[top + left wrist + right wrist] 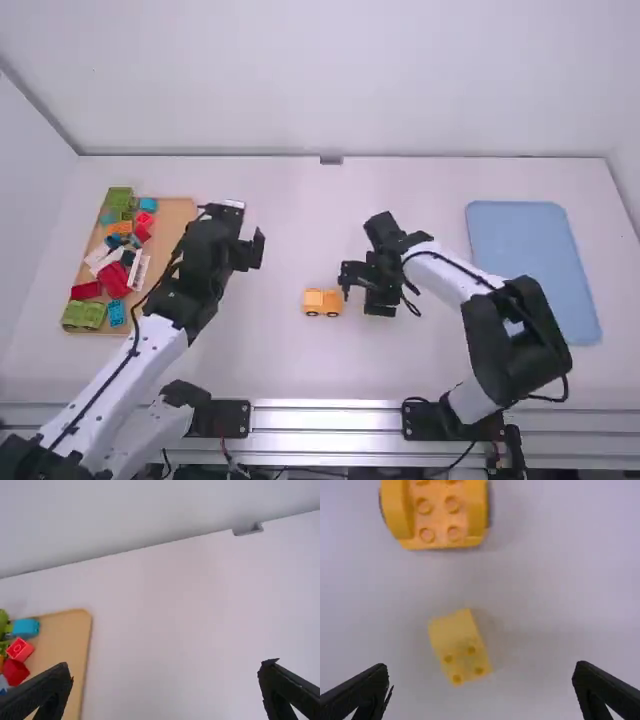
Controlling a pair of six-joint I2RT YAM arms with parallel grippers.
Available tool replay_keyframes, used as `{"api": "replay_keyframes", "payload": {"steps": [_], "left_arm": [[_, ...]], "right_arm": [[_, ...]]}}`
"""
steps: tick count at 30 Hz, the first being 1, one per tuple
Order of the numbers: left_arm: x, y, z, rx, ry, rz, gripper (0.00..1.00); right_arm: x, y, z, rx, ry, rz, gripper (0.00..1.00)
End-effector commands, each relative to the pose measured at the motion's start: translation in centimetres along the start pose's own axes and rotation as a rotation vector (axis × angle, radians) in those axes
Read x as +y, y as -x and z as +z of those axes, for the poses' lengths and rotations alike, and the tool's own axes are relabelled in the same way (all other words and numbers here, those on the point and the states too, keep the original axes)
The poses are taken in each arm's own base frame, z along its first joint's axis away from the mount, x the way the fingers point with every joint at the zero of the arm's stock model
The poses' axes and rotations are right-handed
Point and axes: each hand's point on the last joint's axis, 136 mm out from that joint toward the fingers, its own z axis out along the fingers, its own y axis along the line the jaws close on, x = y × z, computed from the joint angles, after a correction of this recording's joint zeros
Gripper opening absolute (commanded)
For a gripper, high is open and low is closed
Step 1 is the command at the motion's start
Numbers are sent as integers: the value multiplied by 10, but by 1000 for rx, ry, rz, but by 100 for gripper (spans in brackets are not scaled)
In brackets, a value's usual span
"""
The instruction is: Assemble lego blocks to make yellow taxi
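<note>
The orange-yellow car base point(322, 302) stands near the table's middle, its wheels toward the camera. Just right of it is my right gripper point(362, 287). From the right wrist, the car base point(440, 517) shows studs between two raised sides. Apart from it, a small yellow block point(457, 642) with several dark dots lies tilted between the spread fingers of my right gripper point(482, 672), not held. My left gripper point(250, 250) is over the table to the right of the block tray. In its wrist view, my left gripper point(165, 672) is open with nothing between its fingers.
A wooden tray point(180, 215) at the left holds several coloured blocks, partly behind the left arm. Its edge point(82, 650) is near one left finger. A blue tray point(530, 265) lies at the right. A small grey fitting point(331, 160) sits at the table's back edge.
</note>
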Motion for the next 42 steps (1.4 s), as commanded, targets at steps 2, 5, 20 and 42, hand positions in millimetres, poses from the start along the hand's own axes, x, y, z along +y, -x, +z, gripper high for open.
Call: {"api": "replay_keyframes", "payload": {"steps": [2, 5, 20, 42], "left_arm": [[1, -6, 2, 16, 13, -8, 99], [1, -6, 2, 15, 13, -15, 99], [1, -6, 2, 16, 12, -14, 99], [1, -6, 2, 15, 13, 5, 99]], "right_arm": [[13, -9, 23, 37, 71, 3, 98], [12, -9, 27, 31, 74, 4, 98], [18, -13, 36, 36, 79, 31, 86], [17, -14, 38, 42, 63, 161, 39]]}}
